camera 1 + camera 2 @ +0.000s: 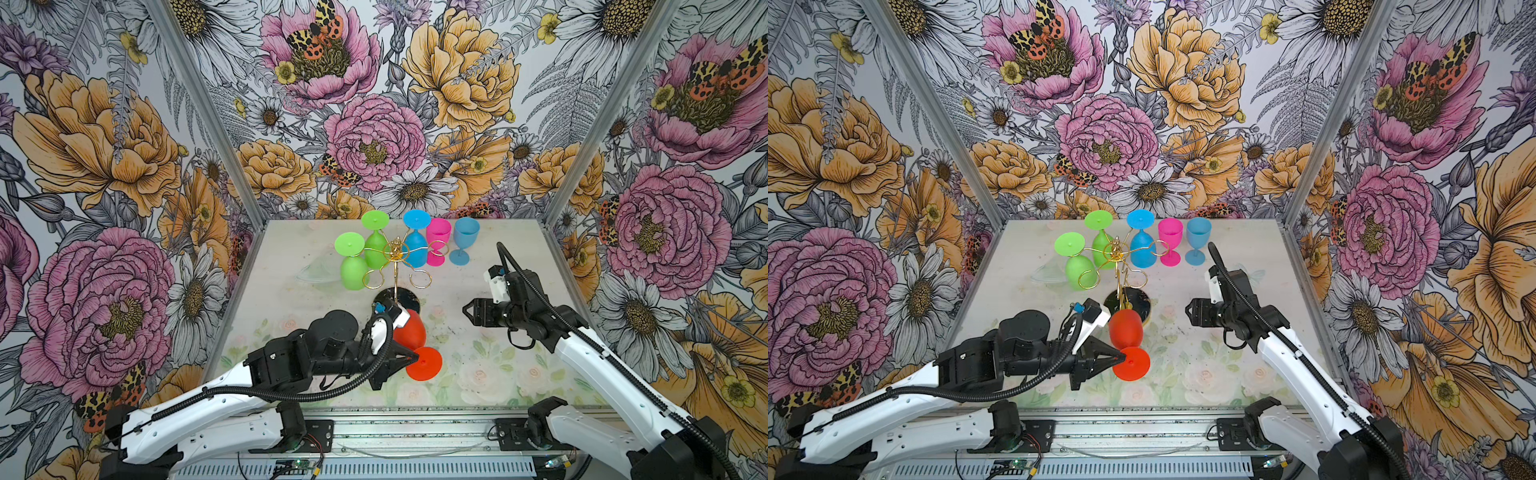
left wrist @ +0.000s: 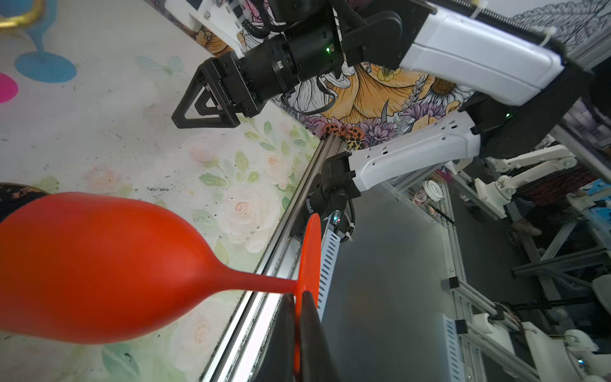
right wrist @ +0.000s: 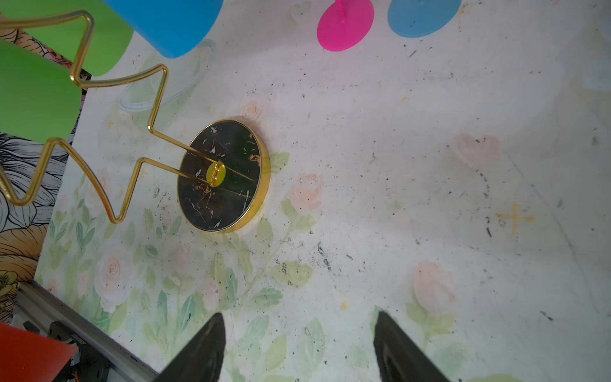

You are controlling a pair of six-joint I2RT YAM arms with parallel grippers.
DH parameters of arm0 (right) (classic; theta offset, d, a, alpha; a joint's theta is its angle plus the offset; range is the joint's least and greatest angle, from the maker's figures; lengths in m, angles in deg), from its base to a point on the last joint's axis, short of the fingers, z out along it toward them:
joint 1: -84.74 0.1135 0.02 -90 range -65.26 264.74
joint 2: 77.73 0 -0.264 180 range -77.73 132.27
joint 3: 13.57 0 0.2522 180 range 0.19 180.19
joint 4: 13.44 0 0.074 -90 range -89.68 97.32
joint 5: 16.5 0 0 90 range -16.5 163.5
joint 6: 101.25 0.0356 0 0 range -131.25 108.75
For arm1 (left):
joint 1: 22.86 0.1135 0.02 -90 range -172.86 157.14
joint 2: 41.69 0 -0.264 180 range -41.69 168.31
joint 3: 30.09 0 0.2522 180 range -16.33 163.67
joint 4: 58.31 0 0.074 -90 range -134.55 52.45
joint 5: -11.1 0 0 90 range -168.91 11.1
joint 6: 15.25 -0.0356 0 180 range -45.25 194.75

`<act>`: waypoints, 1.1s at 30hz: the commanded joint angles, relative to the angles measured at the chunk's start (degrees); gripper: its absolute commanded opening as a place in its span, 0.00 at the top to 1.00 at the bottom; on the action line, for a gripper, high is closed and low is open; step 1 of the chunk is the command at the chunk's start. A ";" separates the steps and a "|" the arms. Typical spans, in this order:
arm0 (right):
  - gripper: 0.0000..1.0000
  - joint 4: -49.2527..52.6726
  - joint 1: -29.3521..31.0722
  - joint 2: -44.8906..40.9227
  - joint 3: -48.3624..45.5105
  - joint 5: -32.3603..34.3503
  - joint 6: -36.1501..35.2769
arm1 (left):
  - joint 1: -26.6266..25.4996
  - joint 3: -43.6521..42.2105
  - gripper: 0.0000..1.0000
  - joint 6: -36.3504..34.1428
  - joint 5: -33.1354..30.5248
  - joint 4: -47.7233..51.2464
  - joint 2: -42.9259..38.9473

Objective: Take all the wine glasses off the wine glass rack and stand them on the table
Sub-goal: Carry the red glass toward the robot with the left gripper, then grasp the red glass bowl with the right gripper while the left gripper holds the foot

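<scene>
Red wine glass (image 1: 409,330): lower centre in both top views, off the wine glass rack (image 1: 395,252), its bowl overlapping the rack's black base.
Left gripper (image 1: 417,356): clamped on the foot's rim.
Right gripper (image 1: 466,311): centre right, jaws apart, holding nothing, with bare table (image 1: 478,374) around it.
Rear hooks: green glasses (image 1: 353,268) and a blue glass (image 1: 415,247), hung upside down.

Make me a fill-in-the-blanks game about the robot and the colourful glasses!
1. The glass held by its foot in the left tool is ___.
2. The rack holds two green glasses and one ___ one.
3. The pink glass stands upright on the ___.
4. The right tool is ___ and holds nothing.
Missing words: red, blue, table, open.
</scene>
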 commanded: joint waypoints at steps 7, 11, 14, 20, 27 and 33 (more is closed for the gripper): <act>0.28 1.69 0.86 1.96 4.54 -4.14 -0.10 | -12.17 -5.05 1.00 -26.04 -17.20 -3.79 -0.27; 0.28 1.92 1.08 2.34 6.00 -6.25 -0.04 | -14.67 -8.17 1.00 -33.32 -20.86 -5.52 -0.18; 0.28 2.02 1.10 2.60 7.66 -8.59 0.16 | -16.14 -10.39 1.00 -39.98 -25.50 -5.60 -0.09; 0.29 2.59 2.00 4.26 11.93 -11.81 0.49 | -18.42 -15.40 1.00 -53.01 -35.70 -6.22 2.63; 0.29 2.76 5.57 6.93 15.06 -14.99 0.59 | -21.10 -21.50 1.00 -64.90 -46.91 -15.93 5.13; 0.31 2.77 7.89 8.49 16.07 -14.91 0.49 | -22.68 -26.36 1.00 -75.54 -53.09 -25.32 5.51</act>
